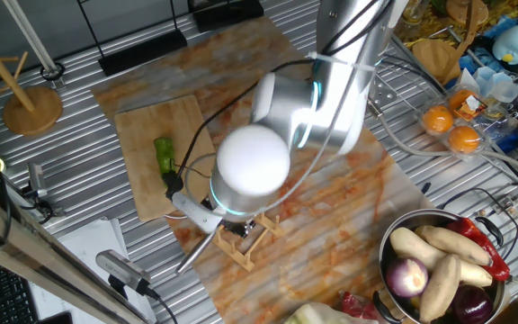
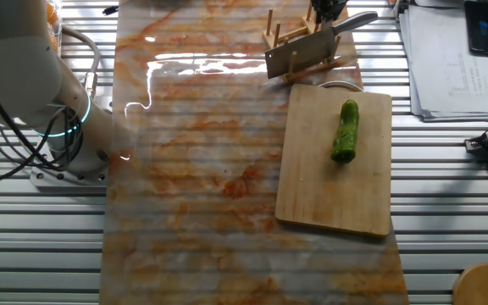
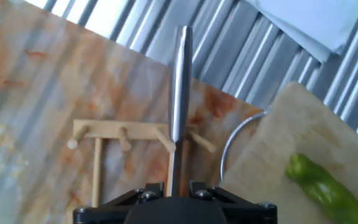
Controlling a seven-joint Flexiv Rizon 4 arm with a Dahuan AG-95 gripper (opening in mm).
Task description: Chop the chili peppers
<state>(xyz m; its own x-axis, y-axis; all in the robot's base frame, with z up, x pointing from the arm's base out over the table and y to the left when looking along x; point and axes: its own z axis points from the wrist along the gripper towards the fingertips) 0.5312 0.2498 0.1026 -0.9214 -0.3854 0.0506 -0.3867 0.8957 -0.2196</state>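
A ribbed metal tabletop (image 1: 79, 85) is carrying a marbled orange-and-white mat (image 2: 193, 169), and glare from overhead light is streaking across the mat's far end. White papers (image 2: 451, 59) are lying on the metal just beside the mat. A round wooden stand (image 1: 32, 106) is sitting near one corner. A steel bowl (image 1: 394, 243) of vegetables and what is looking like packaged fruit (image 1: 461, 121) are crowding the opposite side.
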